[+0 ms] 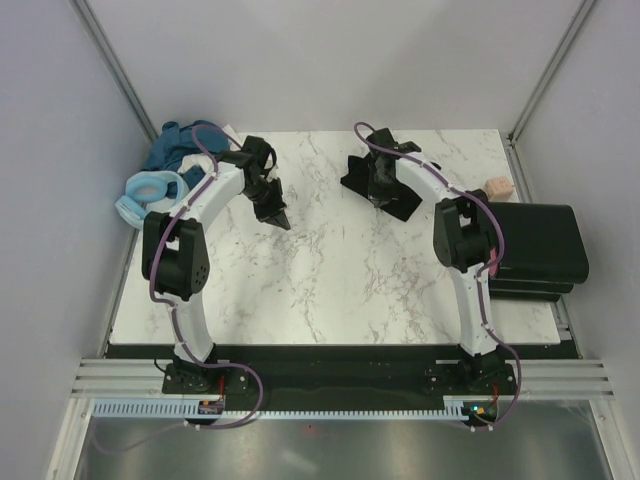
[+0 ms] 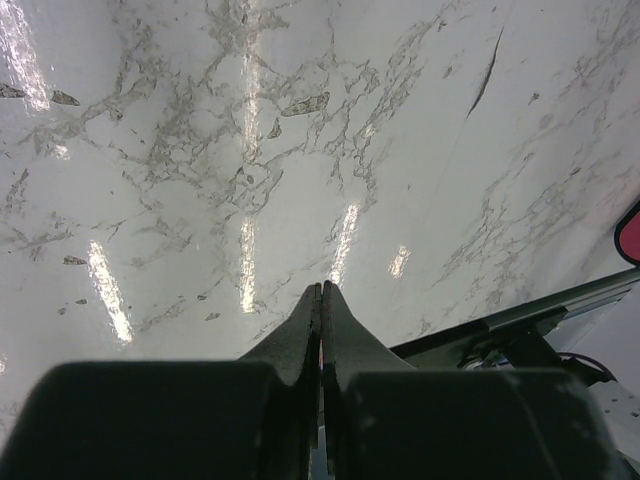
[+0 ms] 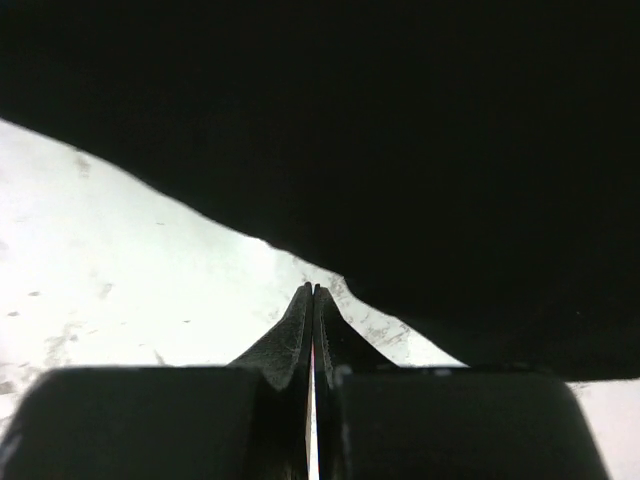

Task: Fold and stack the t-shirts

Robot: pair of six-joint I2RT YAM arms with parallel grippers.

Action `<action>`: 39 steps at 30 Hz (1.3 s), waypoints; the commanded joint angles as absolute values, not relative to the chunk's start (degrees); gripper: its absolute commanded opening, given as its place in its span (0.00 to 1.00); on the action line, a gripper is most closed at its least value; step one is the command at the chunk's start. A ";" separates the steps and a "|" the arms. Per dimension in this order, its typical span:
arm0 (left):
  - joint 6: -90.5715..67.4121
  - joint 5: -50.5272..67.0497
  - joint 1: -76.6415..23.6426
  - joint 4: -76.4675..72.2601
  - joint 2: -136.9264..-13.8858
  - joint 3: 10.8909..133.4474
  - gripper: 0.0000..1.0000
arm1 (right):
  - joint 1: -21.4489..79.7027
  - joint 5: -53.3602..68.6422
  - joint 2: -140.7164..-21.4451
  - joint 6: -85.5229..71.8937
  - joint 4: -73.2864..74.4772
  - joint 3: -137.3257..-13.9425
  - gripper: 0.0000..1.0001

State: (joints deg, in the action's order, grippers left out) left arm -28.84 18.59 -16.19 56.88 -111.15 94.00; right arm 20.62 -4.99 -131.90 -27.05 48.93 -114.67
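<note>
Black cloth we count twice: one crumpled black t-shirt at 1 o'clock on the marble surface, and a folded black stack at 3 o'clock, its layers too dark to count. One teal-blue t-shirt and one light blue t-shirt lie heaped at 10 o'clock, with the left arm crossing their edge. One pinkish block sits at 2 o'clock. We see the right gripper fully closed at the crumpled shirt's edge, but we cannot tell whether it pinches cloth. Closed and empty, the left gripper hangs over bare marble.
</note>
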 commanded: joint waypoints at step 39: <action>-28.21 19.16 -16.00 56.60 -112.41 94.57 0.02 | 16.00 -8.18 -119.00 -28.48 42.81 -115.22 0.27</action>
